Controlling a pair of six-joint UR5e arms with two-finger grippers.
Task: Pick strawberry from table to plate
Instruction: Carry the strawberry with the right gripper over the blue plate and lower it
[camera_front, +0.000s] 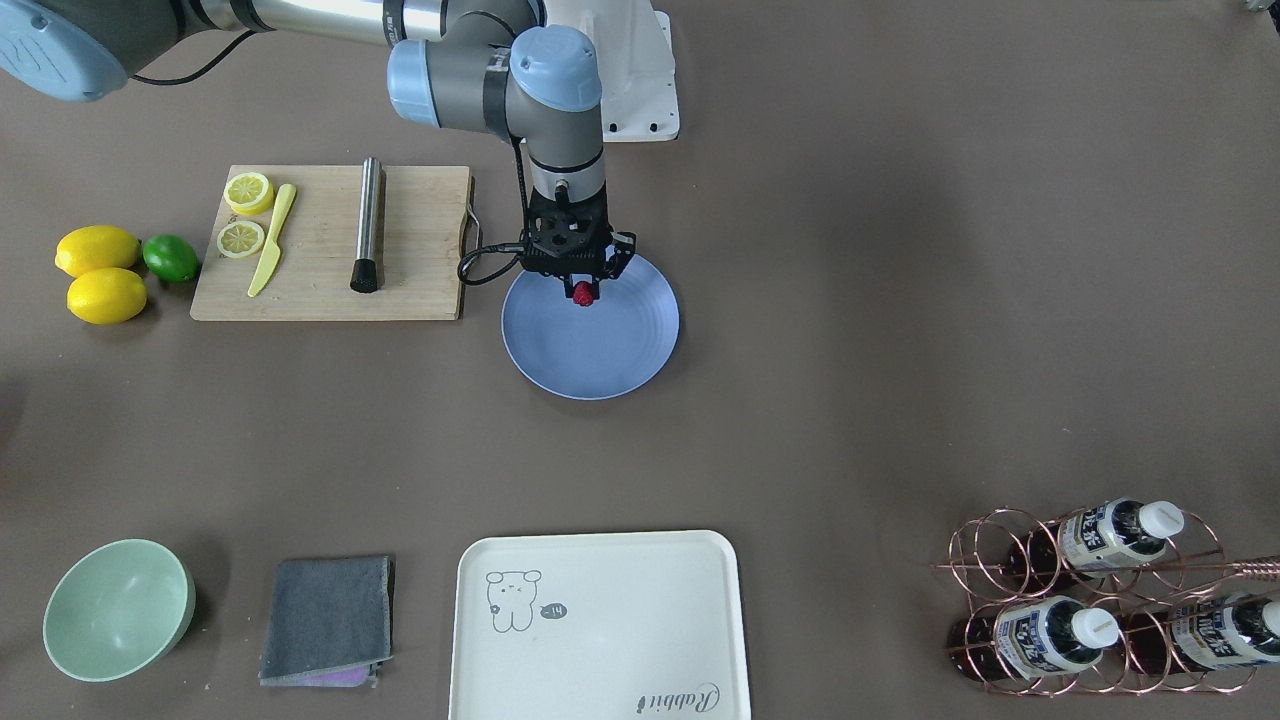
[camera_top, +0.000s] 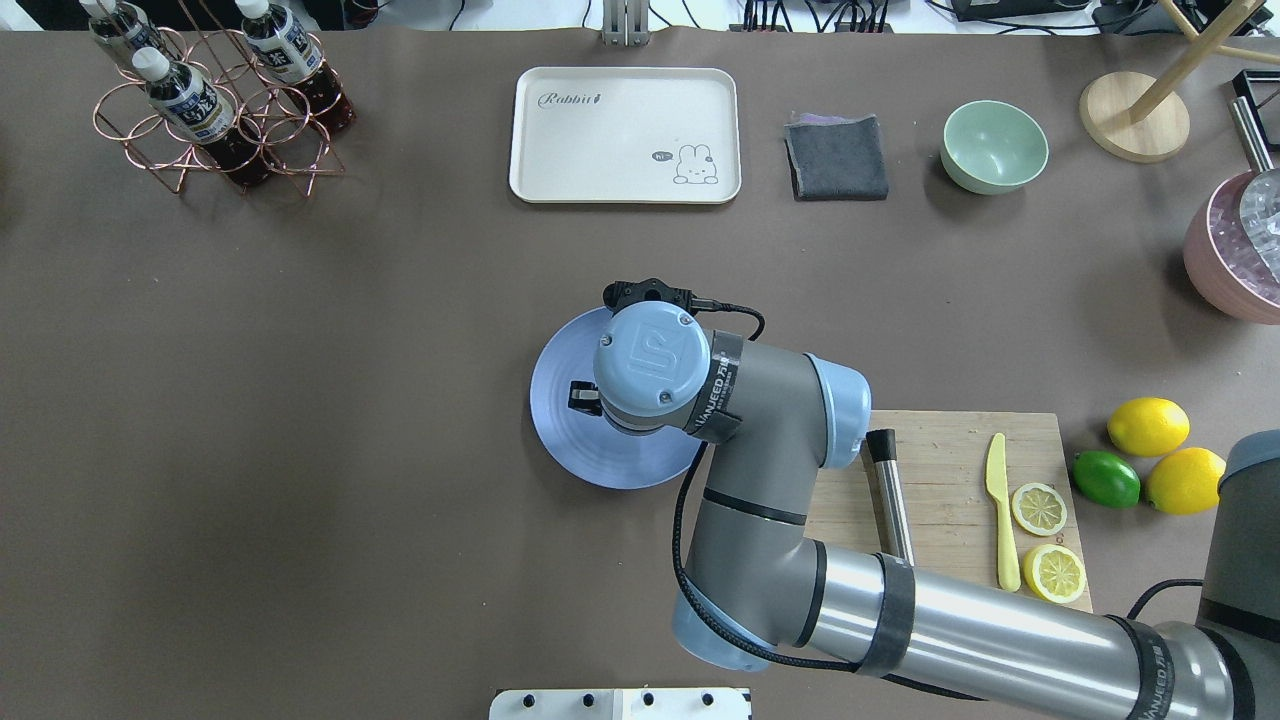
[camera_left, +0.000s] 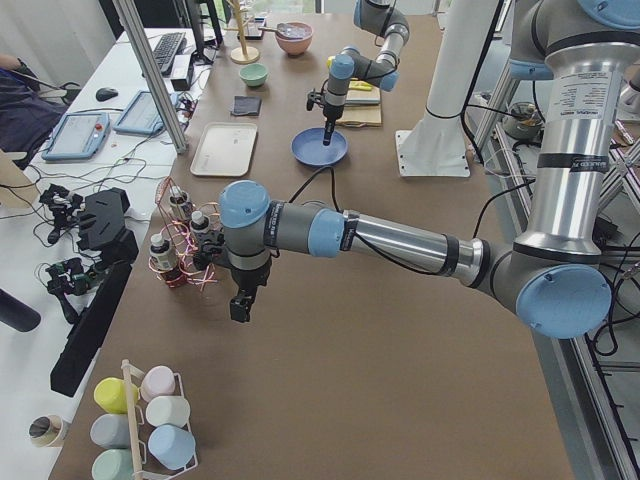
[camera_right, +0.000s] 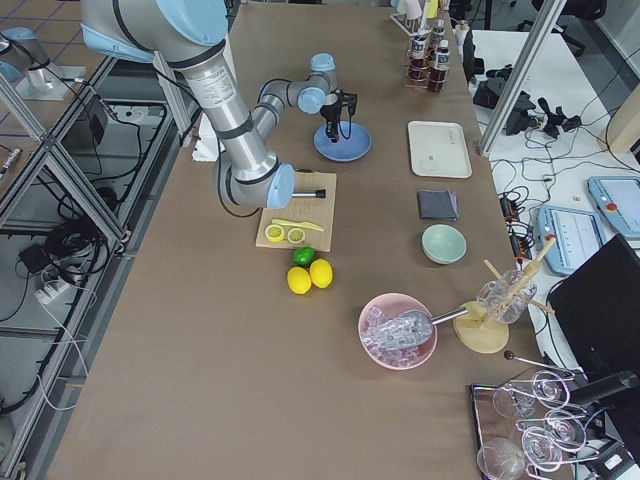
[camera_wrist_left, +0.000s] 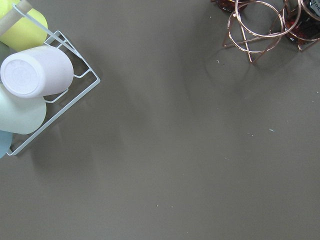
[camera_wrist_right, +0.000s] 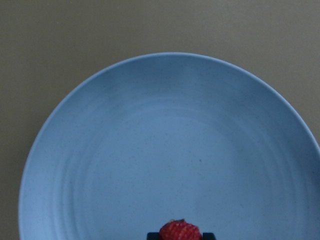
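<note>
The dark-red strawberry (camera_front: 584, 291) is pinched between the fingertips of my right gripper (camera_front: 584, 296), which is shut on it. It hangs just above the near-robot part of the periwinkle-blue plate (camera_front: 600, 350). In the right wrist view the strawberry (camera_wrist_right: 180, 231) shows at the bottom edge, with the plate (camera_wrist_right: 170, 145) filling most of the frame above it. From overhead the wrist hides the berry, and only the plate (camera_top: 565, 430) shows. My left gripper (camera_left: 240, 306) hovers over bare table (camera_front: 850, 300) near the copper bottle rack. I cannot tell whether it is open or shut.
A wooden cutting board (camera_front: 420, 250) with lemon slices, a yellow knife and a metal muddler lies beside the plate. Two lemons and a lime (camera_front: 170, 257) sit further out. A green bowl (camera_front: 118, 608), grey cloth (camera_front: 328, 620), cream tray (camera_front: 598, 625) and bottle rack (camera_front: 1100, 600) line the far edge.
</note>
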